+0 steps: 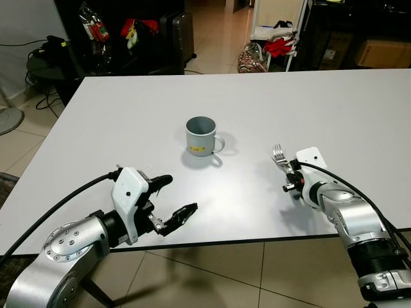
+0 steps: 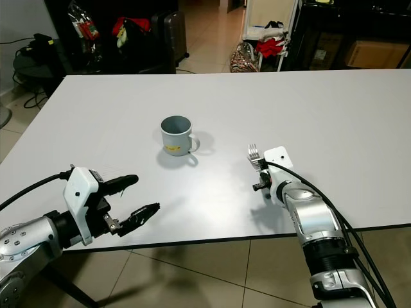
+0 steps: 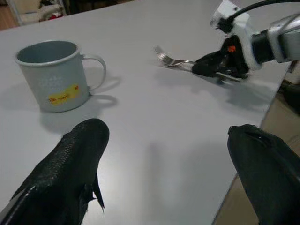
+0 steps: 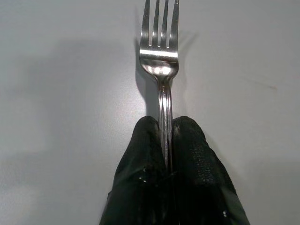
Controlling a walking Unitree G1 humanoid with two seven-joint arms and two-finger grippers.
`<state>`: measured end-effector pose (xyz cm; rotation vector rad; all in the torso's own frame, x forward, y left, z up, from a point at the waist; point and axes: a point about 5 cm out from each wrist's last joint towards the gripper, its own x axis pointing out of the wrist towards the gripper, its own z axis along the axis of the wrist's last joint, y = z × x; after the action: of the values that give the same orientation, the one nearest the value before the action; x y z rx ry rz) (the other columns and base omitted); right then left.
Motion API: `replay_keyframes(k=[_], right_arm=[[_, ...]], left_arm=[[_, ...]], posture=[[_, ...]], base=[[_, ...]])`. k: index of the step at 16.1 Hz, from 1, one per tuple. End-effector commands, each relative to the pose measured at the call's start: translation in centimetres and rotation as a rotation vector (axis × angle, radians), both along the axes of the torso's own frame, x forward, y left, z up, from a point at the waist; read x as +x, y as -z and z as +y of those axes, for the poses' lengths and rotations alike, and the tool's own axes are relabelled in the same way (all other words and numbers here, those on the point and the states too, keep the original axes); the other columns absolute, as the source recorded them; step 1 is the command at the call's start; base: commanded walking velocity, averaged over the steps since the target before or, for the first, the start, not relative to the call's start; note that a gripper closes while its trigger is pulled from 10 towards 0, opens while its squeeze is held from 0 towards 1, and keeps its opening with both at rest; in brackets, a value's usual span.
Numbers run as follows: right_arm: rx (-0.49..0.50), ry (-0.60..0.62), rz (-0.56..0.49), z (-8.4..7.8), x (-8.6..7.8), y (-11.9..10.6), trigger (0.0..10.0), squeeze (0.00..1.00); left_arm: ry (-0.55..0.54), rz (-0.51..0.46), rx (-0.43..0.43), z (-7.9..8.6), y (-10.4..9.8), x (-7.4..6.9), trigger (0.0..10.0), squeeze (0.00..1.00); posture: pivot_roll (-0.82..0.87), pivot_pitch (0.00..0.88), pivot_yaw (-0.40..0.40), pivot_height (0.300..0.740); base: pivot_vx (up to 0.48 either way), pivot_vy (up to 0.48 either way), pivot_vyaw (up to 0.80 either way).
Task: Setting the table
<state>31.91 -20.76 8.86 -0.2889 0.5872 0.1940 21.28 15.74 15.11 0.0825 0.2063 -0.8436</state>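
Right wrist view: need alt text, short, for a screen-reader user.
A silver fork is clamped by its handle between the right gripper's two black jaws, tines pointing away from the camera. It lies low over the plain white table, casting a soft shadow beside it.

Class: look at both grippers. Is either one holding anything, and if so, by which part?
The right gripper holds a fork by its handle, tines pointing away from it. The left gripper is open, holding nothing.
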Motion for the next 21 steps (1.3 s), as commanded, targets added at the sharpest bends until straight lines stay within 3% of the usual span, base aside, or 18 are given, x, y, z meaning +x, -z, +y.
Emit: replay_keyframes(k=[1,6,10,13,14,15,16,17,19,21], right_arm=[[-0.004,-0.013,-0.015,0.2,0.4,-0.3,10.0,0.00],[0.010,0.024,-0.001,0.1,0.5,0.0,10.0,0.00],[0.051,0.045,0.021,0.7,-0.5,0.4,10.0,0.00],[0.022,0.035,0.024,0.6,-0.7,0.8,10.0,0.00],[0.021,0.040,0.025,0.4,-0.7,0.8,10.0,0.25],[0.021,0.043,0.026,0.4,-0.7,0.8,10.0,0.40],[0.021,0.045,0.027,0.3,-0.7,0.8,10.0,0.62],[0.020,0.048,0.028,0.3,-0.8,0.7,10.0,0.74],[0.021,0.052,0.031,0.3,-0.9,0.8,10.0,0.84],[0.019,0.055,0.033,0.3,-0.9,0.9,10.0,0.84]], left_arm=[[0.021,0.019,0.004,0.1,0.0,0.1,10.0,0.00],[0.037,0.023,0.009,0.1,-0.1,0.2,10.0,0.00],[0.038,0.021,0.012,0.2,-0.2,0.1,10.0,0.00],[0.043,0.023,0.014,0.2,-0.1,0.0,10.0,0.00],[0.046,0.022,0.016,0.2,-0.2,0.1,10.0,0.00],[0.047,0.021,0.017,0.2,-0.2,0.1,10.0,0.00],[0.047,0.021,0.018,0.2,-0.2,0.1,10.0,0.00],[0.048,0.021,0.019,0.2,-0.2,0.1,10.0,0.00],[0.049,0.023,0.019,0.2,-0.1,0.1,10.0,0.00],[0.052,0.026,0.020,0.1,-0.1,0.0,10.0,0.00]], posture=[[-0.10,0.000,0.042,0.740],[-0.10,0.000,0.041,0.740],[-0.10,0.000,0.038,0.740],[-0.10,0.000,0.038,0.740],[-0.10,0.000,0.045,0.740],[-0.10,0.000,0.046,0.740],[-0.10,0.000,0.046,0.740],[-0.10,0.000,0.046,0.740],[-0.10,0.000,0.045,0.740],[-0.10,0.000,0.045,0.740]], base=[[0.000,0.000,0.00],[0.000,0.000,0.00],[0.000,0.000,0.00],[0.000,0.000,0.00],[0.000,0.000,0.00],[0.000,0.000,0.00],[0.000,0.000,0.00],[0.000,0.000,0.00],[0.000,0.000,0.00],[0.000,0.000,0.00]])
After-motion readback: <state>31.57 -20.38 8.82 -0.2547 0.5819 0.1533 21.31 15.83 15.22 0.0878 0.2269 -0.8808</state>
